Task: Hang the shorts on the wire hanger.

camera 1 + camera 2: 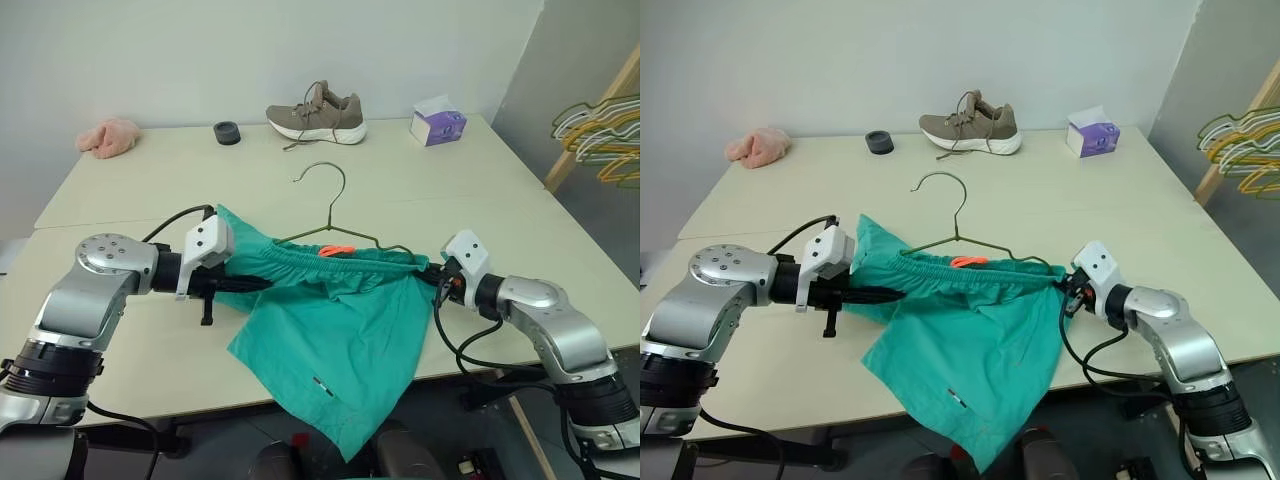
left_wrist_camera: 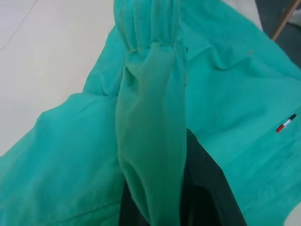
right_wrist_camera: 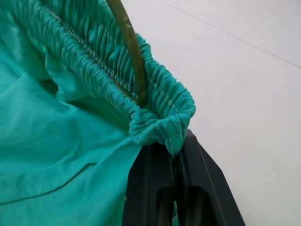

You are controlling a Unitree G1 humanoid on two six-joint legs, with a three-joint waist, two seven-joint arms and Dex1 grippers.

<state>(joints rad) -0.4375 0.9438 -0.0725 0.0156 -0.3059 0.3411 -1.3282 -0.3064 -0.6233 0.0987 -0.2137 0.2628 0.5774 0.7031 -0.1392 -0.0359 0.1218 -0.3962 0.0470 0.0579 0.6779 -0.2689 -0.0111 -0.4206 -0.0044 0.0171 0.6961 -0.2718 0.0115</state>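
The teal shorts (image 1: 330, 335) are stretched by the waistband between my two grippers, and one leg hangs over the table's front edge. An orange loop tag (image 1: 337, 249) shows at the waistband. The wire hanger (image 1: 338, 225) lies behind on the table with its hook (image 1: 322, 172) pointing away; its right end (image 3: 128, 44) runs inside the gathered waistband. My left gripper (image 1: 252, 285) is shut on the left side of the shorts, with fabric (image 2: 150, 141) draped over its fingers (image 2: 209, 188). My right gripper (image 3: 175, 149) is shut on the waistband's right end (image 1: 425, 266).
At the back of the cream table (image 1: 150, 190) lie a grey-brown shoe (image 1: 317, 113), a purple tissue box (image 1: 437, 124), a small black round thing (image 1: 228, 132) and a pink cloth (image 1: 108, 137). A bunch of yellow and green hangers (image 1: 605, 135) hangs off to the right.
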